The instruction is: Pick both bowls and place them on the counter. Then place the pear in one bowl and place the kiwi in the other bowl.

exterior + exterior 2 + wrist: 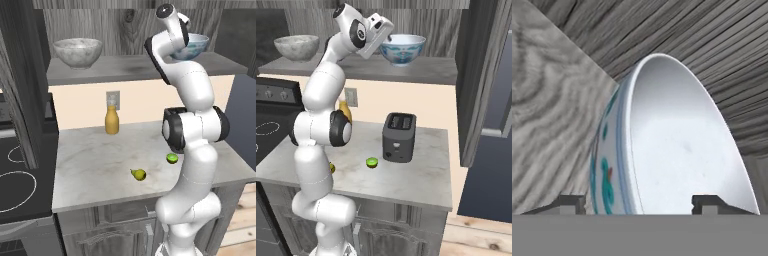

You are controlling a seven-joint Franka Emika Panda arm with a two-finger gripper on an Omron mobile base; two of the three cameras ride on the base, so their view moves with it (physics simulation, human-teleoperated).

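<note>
Teal-patterned bowl [662,145] on the shelf [426,70], rim between wide-spread jaws, not yet gripped, prob. lining up a rim grab. Marbled bowl [77,51] further along shelf; pear [138,174], kiwi [172,158] far below on tabletop [95,160].

My counter [95,165] bears pear [138,174], kiwi [172,158], bottle [112,120] and toaster [399,136]; the shelf [125,67] (darker grey) carries both bowls [78,52].
</note>
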